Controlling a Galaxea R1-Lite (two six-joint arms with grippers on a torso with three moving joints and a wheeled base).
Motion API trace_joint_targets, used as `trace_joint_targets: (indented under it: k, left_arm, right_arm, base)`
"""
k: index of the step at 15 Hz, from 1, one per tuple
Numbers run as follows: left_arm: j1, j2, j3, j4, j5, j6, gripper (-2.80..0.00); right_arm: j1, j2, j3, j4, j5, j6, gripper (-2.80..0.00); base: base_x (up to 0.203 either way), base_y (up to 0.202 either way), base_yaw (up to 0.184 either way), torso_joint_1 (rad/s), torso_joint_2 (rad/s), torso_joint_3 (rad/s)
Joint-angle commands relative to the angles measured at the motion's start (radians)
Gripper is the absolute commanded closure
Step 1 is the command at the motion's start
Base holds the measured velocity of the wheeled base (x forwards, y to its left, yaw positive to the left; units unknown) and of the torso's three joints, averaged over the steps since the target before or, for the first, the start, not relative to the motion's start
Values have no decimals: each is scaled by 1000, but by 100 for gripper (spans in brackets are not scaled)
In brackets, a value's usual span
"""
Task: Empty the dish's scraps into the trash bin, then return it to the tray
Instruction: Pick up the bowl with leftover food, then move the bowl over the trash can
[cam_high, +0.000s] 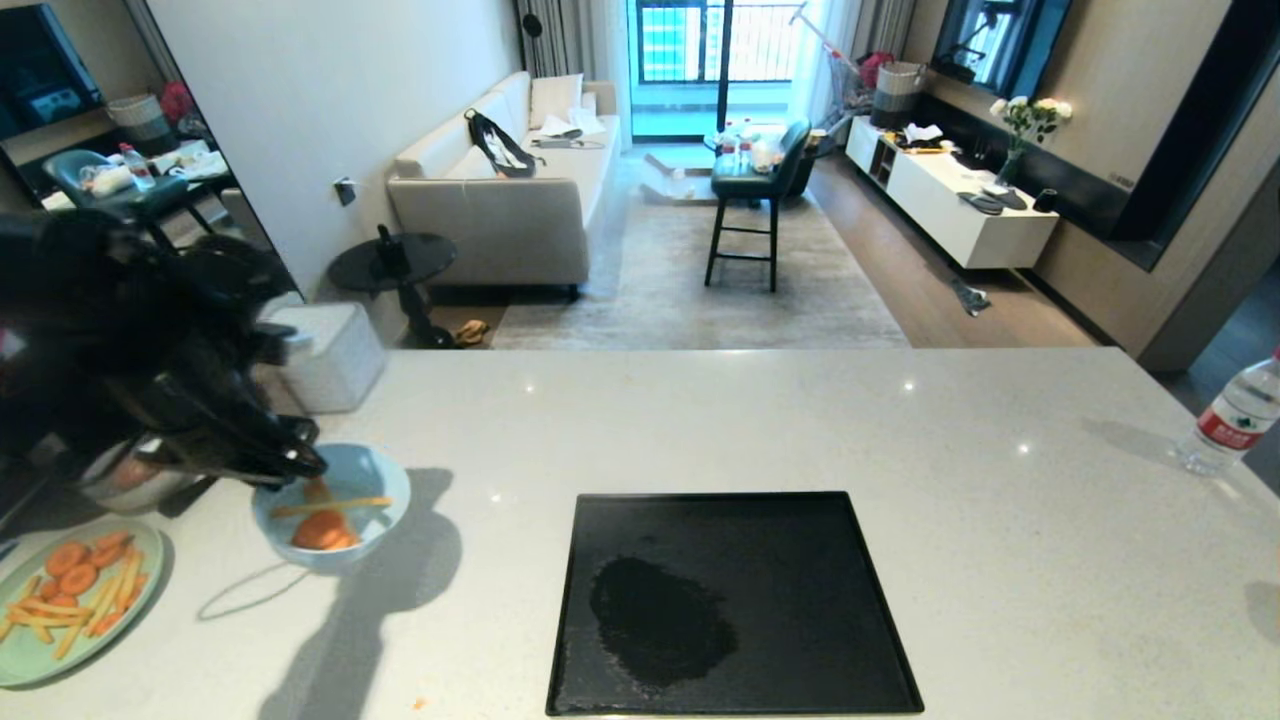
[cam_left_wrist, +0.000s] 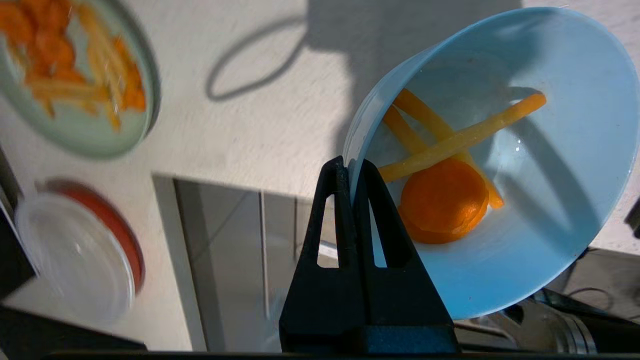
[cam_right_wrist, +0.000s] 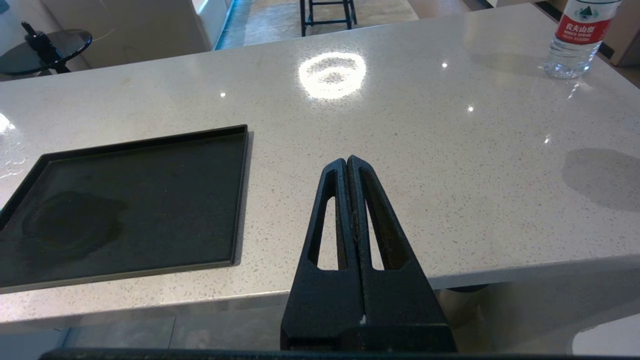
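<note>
Left gripper fingers are clamped on the dish rim; dish is held tilted above the counter, scraps inside, at nine o'clock from the tray. Right gripper fingers are pressed together, nothing held.

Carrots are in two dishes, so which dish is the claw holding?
The small pale-blue bowl, pinched at its rim by the left claw and lifted. The flat pale-green plate lies untouched on the counter with a bigger heap.

Glossy pale-blue dish, smooth glaze. Speckled polished stone-look counter, reflective. Matt black tray, slightly grainy. Clear plastic bottle. Matt black gripper fingers.
</note>
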Motion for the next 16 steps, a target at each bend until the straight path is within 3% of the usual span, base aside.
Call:
trace_joint_targets:
  k: [1, 3, 6, 8, 12, 16]
  left_arm:
    - [154, -167, 105, 28, -32, 2, 0]
    - [262, -282, 238, 38, -91, 15, 0]
    - [350, -441, 399, 41, -143, 122, 0]
    - [359, -543, 478, 43, -170, 162, 0]
    - [355, -687, 629, 38, -272, 178, 0]
    - [274, -728, 692, -3, -339, 198, 0]
  right_arm:
    - [0, 0, 0, 0, -1, 0, 0]
    - [0, 0, 0, 0, -1, 1, 0]
    - [0, 0, 0, 0, -1, 0, 0]
    - [0, 0, 0, 0, -1, 0, 0]
    - [0, 0, 0, 0, 0, 1, 0]
    - [0, 0, 0, 0, -1, 0, 0]
  base:
    - [0, 0, 0, 0, 0, 0]
    - [0, 0, 0, 0, 0, 0]
    - [0, 0, 0, 0, 0, 0]
    - [0, 0, 0, 0, 0, 0]
    - [0, 0, 0, 0, 0, 0]
    - [0, 0, 0, 0, 0, 0]
